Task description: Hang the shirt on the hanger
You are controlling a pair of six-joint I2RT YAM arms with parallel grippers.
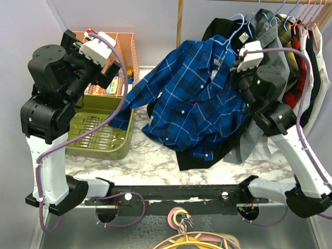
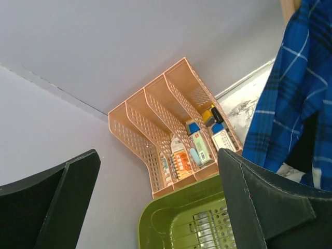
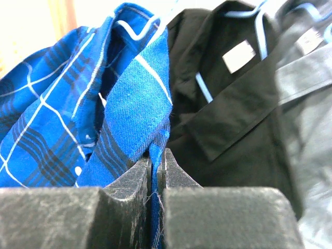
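Right claw: shut tight. A fold of the shirt is pinched between the two fingers, at the front edge just below the collar. In the top view this claw sits at about 1 o'clock from the middle of the worktop, raised against the hanging clothes.

Left claw: wide open, holding nothing. In the top view it is raised at about 10 o'clock, above the olive-green tray and well apart from the shirt. Its camera looks at the orange mesh file rack, which has small bottles and boxes in its bottom compartments.

The shirt: royal-blue plaid. Its collar is up at 1 o'clock, and its body spreads down toward the centre of the worktop. One sleeve runs out toward 9 o'clock, and its cuff reaches the edge of the green tray.

The hanger: light-blue wire, its hook rising above the shirt's collar at 1 o'clock. From the right wrist, a bend of the wire shows inside the collar opening. I cannot tell whether both shoulders sit on it.

A black shirt hangs just behind the plaid one, at 3 o'clock of it in the wrist view. A grey shirt hangs beyond that. A pile of pink and yellow hangers lies at 6 o'clock, below the arm bases.
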